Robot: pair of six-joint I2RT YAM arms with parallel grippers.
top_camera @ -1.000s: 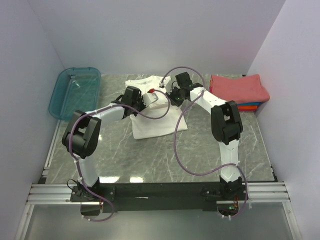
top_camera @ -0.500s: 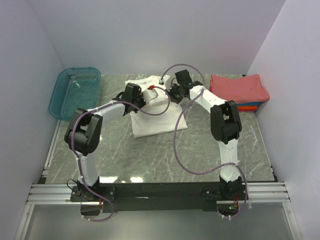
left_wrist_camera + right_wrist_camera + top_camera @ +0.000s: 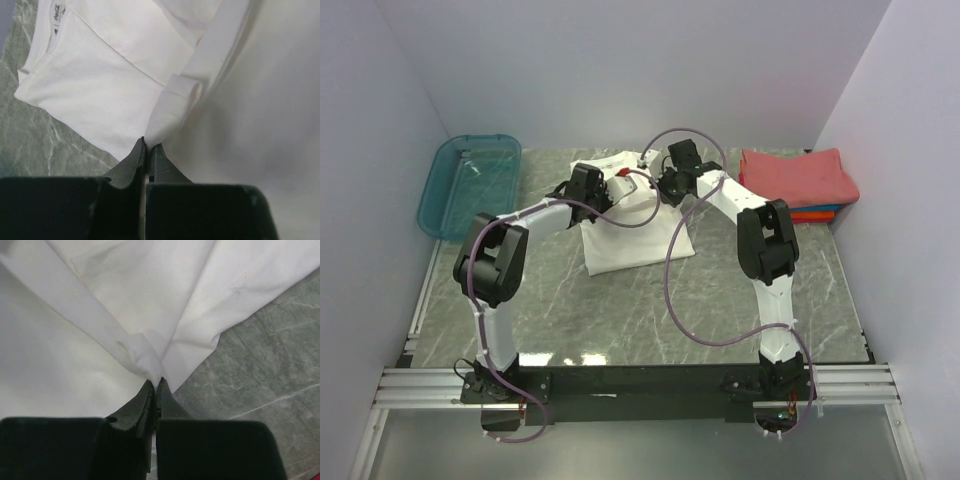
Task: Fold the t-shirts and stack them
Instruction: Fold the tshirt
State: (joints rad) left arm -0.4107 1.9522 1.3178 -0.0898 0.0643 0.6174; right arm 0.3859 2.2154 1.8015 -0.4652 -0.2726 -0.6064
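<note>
Left gripper [image 3: 148, 145] is pinched tight on a fold of the white tee [image 3: 100, 85], its jaws closed with a cuffed hem bunched at the tips. Right gripper [image 3: 156, 382] is likewise clamped on a gathered point of cloth at the tee's edge, just where the fabric meets bare table. From above, both grippers meet over the far half of the tee, left gripper [image 3: 610, 190] and right gripper [image 3: 655, 185] close together, with cloth lifted between them.

The tee [image 3: 630, 240] lies mid-table, towards the back, its near half flat and its far part rumpled and doubled over. A neck label [image 3: 58, 11] inside the collar carries the Coca-Cola script, with smaller print below it too fine to read. A small red part on the left gripper's mount shows between the grippers in the top view.

Folded tees [image 3: 798, 175] sit in a stack at the far right, well apart from the white one: coral-red on top, with orange and blue edges showing beneath. A teal bin [image 3: 470, 185] stands at the far left corner.

The table [image 3: 620, 310] is grey marble-patterned with pale veins. Plain pale walls close it in on three sides, and an aluminium rail [image 3: 640, 378] runs along the near edge under the arm bases. Purple cables loop along both arms.
</note>
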